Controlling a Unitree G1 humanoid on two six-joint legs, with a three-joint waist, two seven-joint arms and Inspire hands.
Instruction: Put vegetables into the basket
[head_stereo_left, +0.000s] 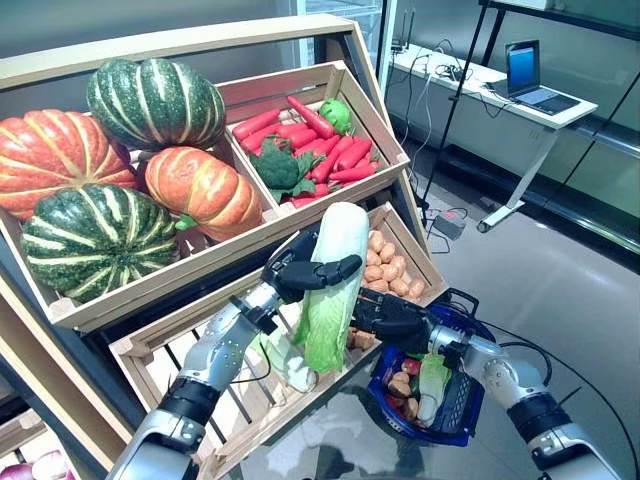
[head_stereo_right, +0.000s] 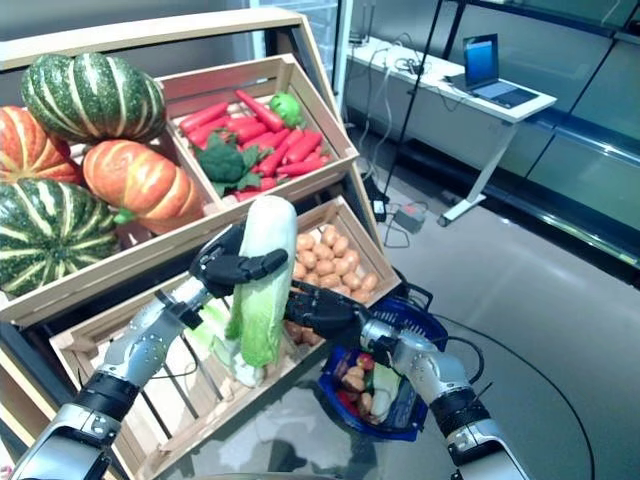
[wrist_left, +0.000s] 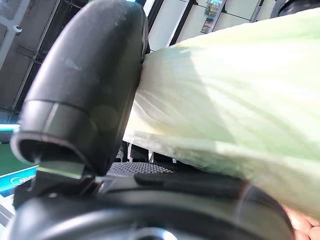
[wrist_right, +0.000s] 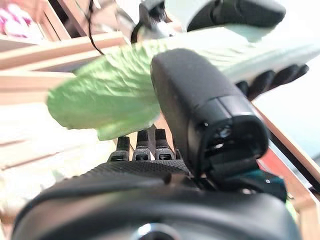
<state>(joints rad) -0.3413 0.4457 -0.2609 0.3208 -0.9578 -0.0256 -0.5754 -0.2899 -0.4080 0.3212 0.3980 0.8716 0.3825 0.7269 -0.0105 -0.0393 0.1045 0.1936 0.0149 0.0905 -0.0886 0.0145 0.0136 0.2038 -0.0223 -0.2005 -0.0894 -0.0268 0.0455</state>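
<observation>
My left hand (head_stereo_left: 305, 272) is shut on a long pale-green napa cabbage (head_stereo_left: 335, 270) and holds it upright over the stand's lower crate (head_stereo_left: 150, 355). In the left wrist view my thumb (wrist_left: 85, 85) presses on the cabbage (wrist_left: 225, 100). My right hand (head_stereo_left: 395, 318) reaches in from the right at the cabbage's leafy lower end, fingers straight, with its thumb (wrist_right: 200, 110) beside the leaf (wrist_right: 100, 95) and its fingers behind it. The blue basket (head_stereo_left: 470, 400) stands on the floor below my right arm. It holds a pale green leafy vegetable (head_stereo_left: 432, 380), small brown potatoes (head_stereo_left: 400, 385) and something red (head_stereo_left: 412, 366).
The wooden stand (head_stereo_left: 200, 40) with its slanted crates takes up the left side. A crate of potatoes (head_stereo_left: 385, 265) lies just behind both hands. A white desk (head_stereo_left: 500, 85) with a laptop stands at the back right, beyond open grey floor (head_stereo_left: 560, 290).
</observation>
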